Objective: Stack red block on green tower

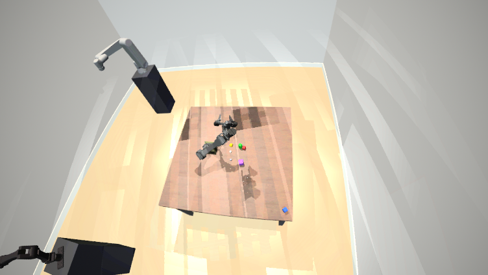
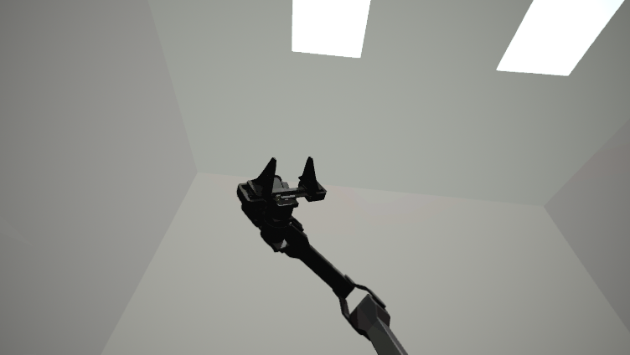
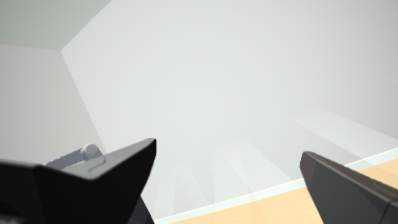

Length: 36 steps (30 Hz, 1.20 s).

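Near the middle of the bench [image 1: 266, 191], the red block [image 1: 244, 147] is sitting touching the green tower [image 1: 240, 145]; it is probably light and rigid, best pinched across opposite flat sides. Up and left, the end effector [image 1: 225, 120] is hanging spread wide, gripping nothing.

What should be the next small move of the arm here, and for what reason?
Probably swing the open, empty gripper down toward the red block. Its fingers point up at the wall, far from the blocks, while the red block still lies on the table right beside the green tower.
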Each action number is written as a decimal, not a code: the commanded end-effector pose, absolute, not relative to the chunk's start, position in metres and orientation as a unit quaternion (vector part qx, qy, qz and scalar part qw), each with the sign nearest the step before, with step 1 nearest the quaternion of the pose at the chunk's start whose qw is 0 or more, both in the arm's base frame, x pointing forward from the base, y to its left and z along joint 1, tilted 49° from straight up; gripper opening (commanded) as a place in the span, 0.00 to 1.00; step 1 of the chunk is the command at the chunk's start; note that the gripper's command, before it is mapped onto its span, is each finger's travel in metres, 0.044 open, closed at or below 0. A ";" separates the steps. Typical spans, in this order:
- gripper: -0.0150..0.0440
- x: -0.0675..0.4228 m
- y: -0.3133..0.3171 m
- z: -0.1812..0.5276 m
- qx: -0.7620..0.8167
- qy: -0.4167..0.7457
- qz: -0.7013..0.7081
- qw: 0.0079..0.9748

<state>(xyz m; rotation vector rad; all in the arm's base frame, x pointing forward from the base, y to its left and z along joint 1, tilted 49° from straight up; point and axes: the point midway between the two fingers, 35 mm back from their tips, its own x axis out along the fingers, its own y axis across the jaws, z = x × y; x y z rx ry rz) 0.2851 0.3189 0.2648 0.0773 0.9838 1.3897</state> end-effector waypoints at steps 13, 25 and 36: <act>1.00 0.355 0.241 0.108 0.031 0.652 0.234 0.721; 1.00 0.367 0.112 0.001 -0.044 0.690 -0.173 0.702; 1.00 0.354 0.016 -0.033 -0.158 0.597 -0.415 0.668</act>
